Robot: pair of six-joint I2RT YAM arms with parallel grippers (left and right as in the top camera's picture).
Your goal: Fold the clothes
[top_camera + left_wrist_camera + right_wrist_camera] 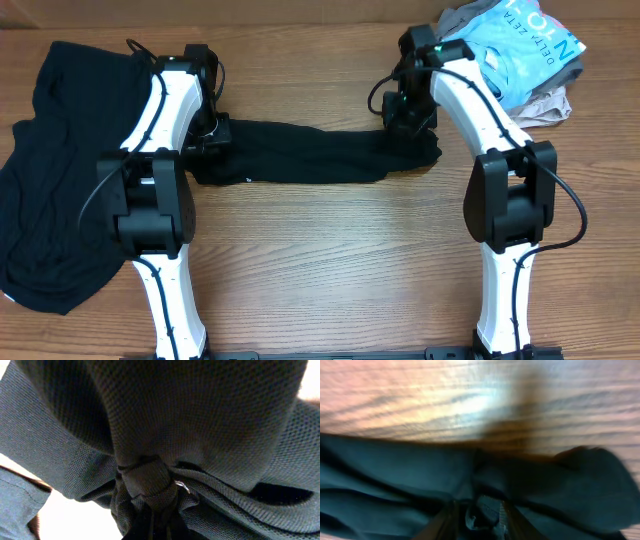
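Lying across the middle of the worktop (320, 270), one black shirt (300, 155) is bunched into a long, narrow band that runs from the left hand (210, 138) to the right hand (405, 125). The left hand is clenched on the band's left end. In the left wrist view the dark knit cloth is gathered into a tight knot right at the fingertips and fans out above them, filling nearly the whole view. The right hand sits over the band's right end, where the cloth piles into a small lump. The right wrist view is blurred: its two fingers (444, 521) stand a little apart with folds of the shirt between and around them, and I cannot tell whether they press on the cloth or are released from it. Bare wood shows beyond the shirt there. A second black shirt (60, 170) lies in a loose heap at the left side of the worktop, its edge hidden under the left arm. At the far right corner a light blue printed garment (520, 45) lies crumpled against a beige garment (548, 105), both behind the right arm and apart from the band
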